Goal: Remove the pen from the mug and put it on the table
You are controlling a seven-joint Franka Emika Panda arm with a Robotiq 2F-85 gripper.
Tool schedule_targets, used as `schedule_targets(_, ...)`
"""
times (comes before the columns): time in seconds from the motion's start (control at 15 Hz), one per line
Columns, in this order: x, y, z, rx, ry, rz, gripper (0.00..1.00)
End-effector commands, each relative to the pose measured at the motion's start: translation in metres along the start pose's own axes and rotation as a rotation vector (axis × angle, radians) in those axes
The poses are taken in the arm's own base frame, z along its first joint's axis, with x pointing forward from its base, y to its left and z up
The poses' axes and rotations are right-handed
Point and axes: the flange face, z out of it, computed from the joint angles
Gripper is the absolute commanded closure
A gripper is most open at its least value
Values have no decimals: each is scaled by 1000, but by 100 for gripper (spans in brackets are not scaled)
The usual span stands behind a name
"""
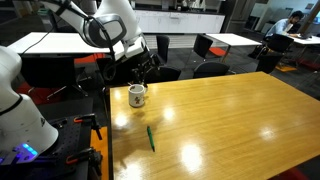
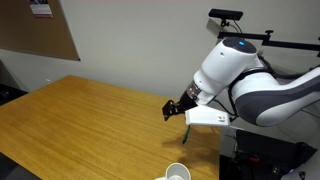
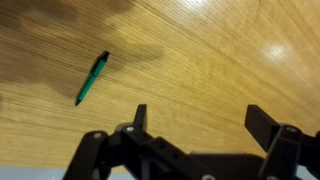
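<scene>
Pen [image 1: 151, 138]: green, flat on the table [image 1: 230, 120], near the mug [image 1: 137, 96] but outside it. Gripper [image 3: 200, 125]: spread wide, empty, raised; pen lies well apart, outside its fingers.

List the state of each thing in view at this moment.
pen: lying flat on the table, outside the mug.
mug: upright on the table, nothing sticking out.
gripper: open, empty, above the table.
</scene>
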Motion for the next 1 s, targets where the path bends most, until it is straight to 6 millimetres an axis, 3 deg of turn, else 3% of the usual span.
schedule_targets(0.0, -5, 6, -41, 17, -59, -121, 0)
schedule_targets(0.47, 3, 16, -91, -10, -175, -398, 0)
schedule_targets(0.93, -1, 27, -102, -89, -308, -719, 0)
